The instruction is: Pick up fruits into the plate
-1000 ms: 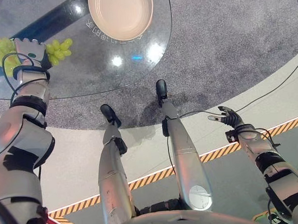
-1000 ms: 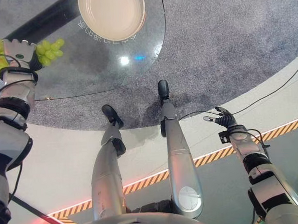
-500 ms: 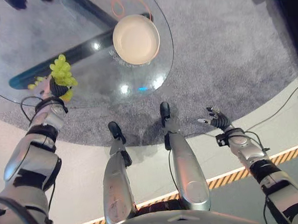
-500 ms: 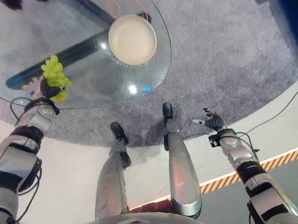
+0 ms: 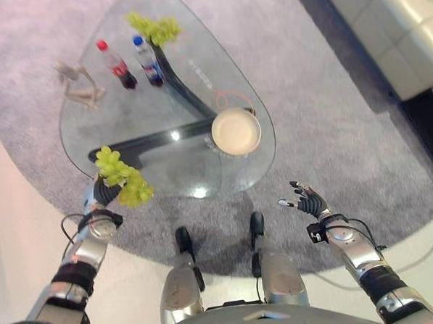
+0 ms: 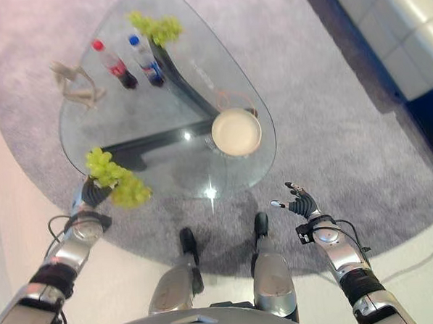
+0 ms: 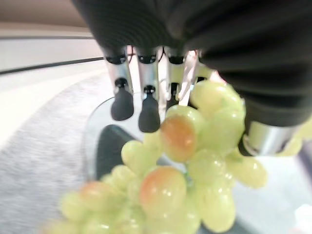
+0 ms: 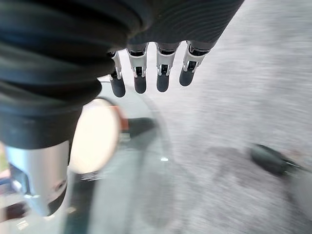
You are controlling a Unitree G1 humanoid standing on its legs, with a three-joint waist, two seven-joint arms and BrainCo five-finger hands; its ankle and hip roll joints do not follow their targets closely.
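At lower left, the left hand (image 5: 102,191) grips a bunch of green grapes (image 5: 123,180) clear of the glass table (image 5: 112,113), ready for the cream round plate (image 5: 236,130); right hand (image 5: 307,199) hangs open, empty.

A glass table (image 5: 126,101) is standing on a carpet (image 5: 330,120), with a sofa (image 5: 391,22) sitting at the far right. On the table, a plate (image 5: 236,131) is lying near its right edge. A bunch of grapes (image 5: 155,27) is resting at the far end, and two bottles (image 5: 131,61) are standing side by side just left of it. A small figurine (image 5: 78,82) is sitting further left. At the table's near left edge, the left robot hand (image 5: 100,194) is holding a second bunch of grapes (image 5: 123,183). The right robot hand (image 5: 305,199) is hanging over the carpet, to the near right of the table, fingers spread.
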